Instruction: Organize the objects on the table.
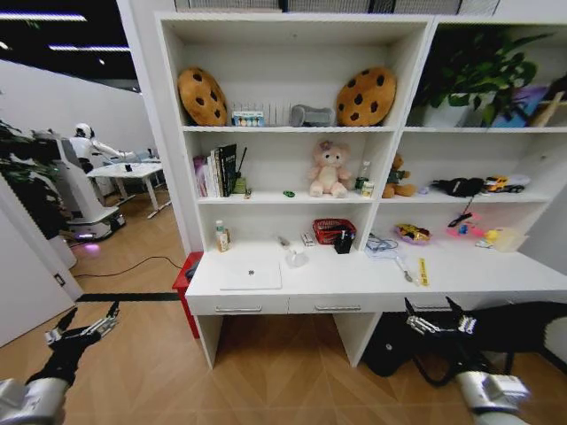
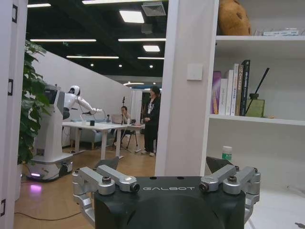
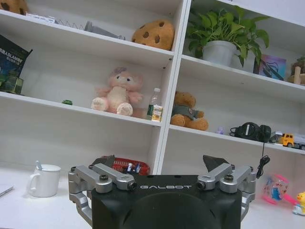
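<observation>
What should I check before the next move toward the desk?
1. Left tool open and holding nothing: ok, low at the robot's left, short of the table.
2. Right tool open and holding nothing: ok, in front of the drawer edge.
3. Laptop lid closed, flat on the table: ok.
4. Room around the laptop: ok; the white mug stands apart from it.
5. Pens located on the table: cannot tell; small items near the yellow strip are unclear.
</observation>
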Available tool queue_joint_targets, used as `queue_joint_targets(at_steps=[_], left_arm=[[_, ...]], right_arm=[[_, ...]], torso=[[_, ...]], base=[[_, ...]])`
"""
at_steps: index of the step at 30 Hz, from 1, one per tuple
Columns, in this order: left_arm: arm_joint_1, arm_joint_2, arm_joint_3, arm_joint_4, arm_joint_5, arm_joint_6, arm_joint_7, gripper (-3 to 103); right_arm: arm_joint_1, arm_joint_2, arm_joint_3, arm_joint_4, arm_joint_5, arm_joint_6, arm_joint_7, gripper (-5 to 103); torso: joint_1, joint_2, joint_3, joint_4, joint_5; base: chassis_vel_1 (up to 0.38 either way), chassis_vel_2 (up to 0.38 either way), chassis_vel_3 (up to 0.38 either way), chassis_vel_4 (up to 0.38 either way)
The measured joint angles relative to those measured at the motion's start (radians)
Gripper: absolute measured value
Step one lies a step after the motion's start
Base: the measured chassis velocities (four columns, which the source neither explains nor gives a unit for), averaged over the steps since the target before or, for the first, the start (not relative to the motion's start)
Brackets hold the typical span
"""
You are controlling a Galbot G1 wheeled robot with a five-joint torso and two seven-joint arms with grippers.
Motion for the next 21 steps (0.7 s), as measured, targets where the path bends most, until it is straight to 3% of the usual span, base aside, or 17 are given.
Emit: queue_joint_targets(at_steps=[21], left_arm=[[0.0,0.0,0.0,0.0,0.0,0.0,0.0,100]], right_arm=[[0.0,0.0,0.0,0.0,0.0,0.0,0.0,100]], torso=[[0.001,-0.001,0.0,0.0001,-0.0004]], base=[[0.01,-0.005,-0.006,0.01]])
